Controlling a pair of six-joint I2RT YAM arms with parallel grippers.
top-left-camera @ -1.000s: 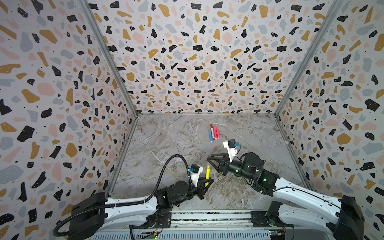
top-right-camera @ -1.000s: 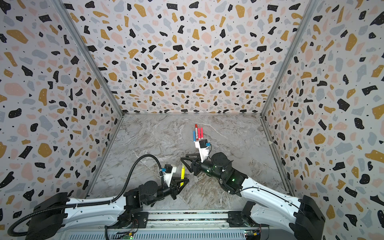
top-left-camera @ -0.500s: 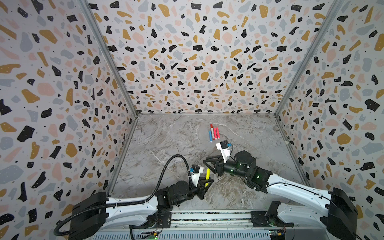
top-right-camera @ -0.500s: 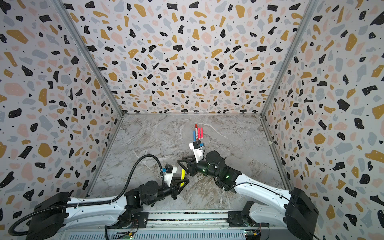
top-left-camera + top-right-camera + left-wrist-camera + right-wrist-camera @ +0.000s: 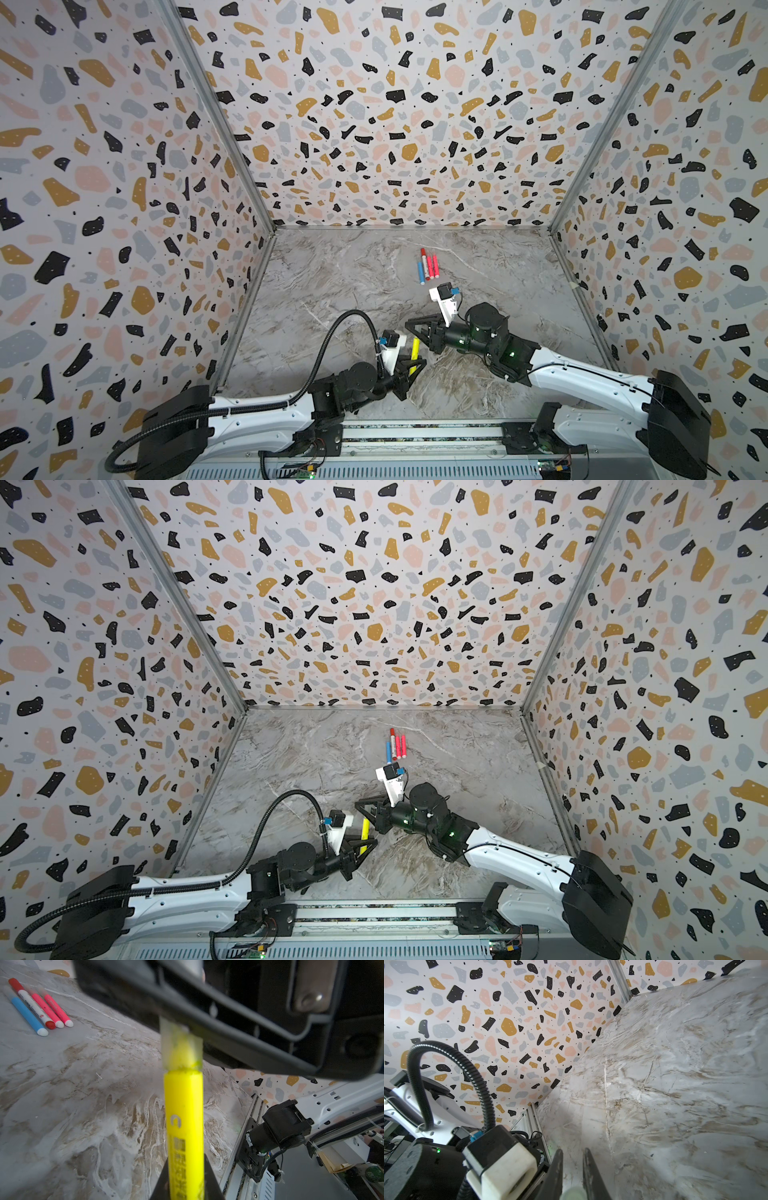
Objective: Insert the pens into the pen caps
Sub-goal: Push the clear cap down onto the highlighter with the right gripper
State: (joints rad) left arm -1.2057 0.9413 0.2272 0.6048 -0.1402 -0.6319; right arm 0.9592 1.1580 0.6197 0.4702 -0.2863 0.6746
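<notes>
Pen cap (image 5: pixel 574 1193), seemingly, between right fingers (image 5: pixel 556 1172)

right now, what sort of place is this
Probably a robot test booth: terrazzo-patterned wall panels box in a grey marble-look tabletop, two white-and-black robot arms sit on a metal rail at its front, and a few coloured marker pens lie there.

Beneath my jaws, a grey-and-tan marbled desk (image 5: pixel 332 282); beyond and to both sides, terrazzo-patterned walls (image 5: pixel 395 124) joined by metal corner strips (image 5: pixel 221 120).
</notes>
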